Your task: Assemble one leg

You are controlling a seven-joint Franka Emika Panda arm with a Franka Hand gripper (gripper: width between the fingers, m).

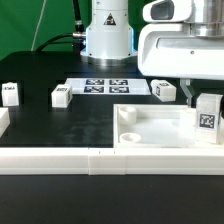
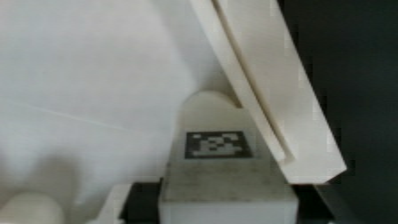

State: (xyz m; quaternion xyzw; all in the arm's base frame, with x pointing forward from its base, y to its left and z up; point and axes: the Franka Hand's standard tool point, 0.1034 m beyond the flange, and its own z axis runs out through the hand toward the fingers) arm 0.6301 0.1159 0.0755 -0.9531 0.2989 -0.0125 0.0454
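Observation:
My gripper (image 1: 204, 100) is shut on a white leg (image 1: 207, 120) with a black-and-white tag. It holds the leg upright over the right corner of the large white panel (image 1: 150, 125), by the panel's raised rim. In the wrist view the leg (image 2: 222, 165) sits between my dark fingers (image 2: 150, 205), tag facing the camera, above the panel floor (image 2: 89, 90) and next to its rim (image 2: 267, 80). Three more legs lie on the table: one (image 1: 11, 93) at the exterior view's far left, one (image 1: 63, 96) left of centre, one (image 1: 165, 91) behind the panel.
The marker board (image 1: 105, 86) lies flat at the back in front of the robot base (image 1: 107, 35). A long white wall (image 1: 60, 158) runs along the front edge. A round hole (image 1: 128, 137) shows in the panel's near left corner.

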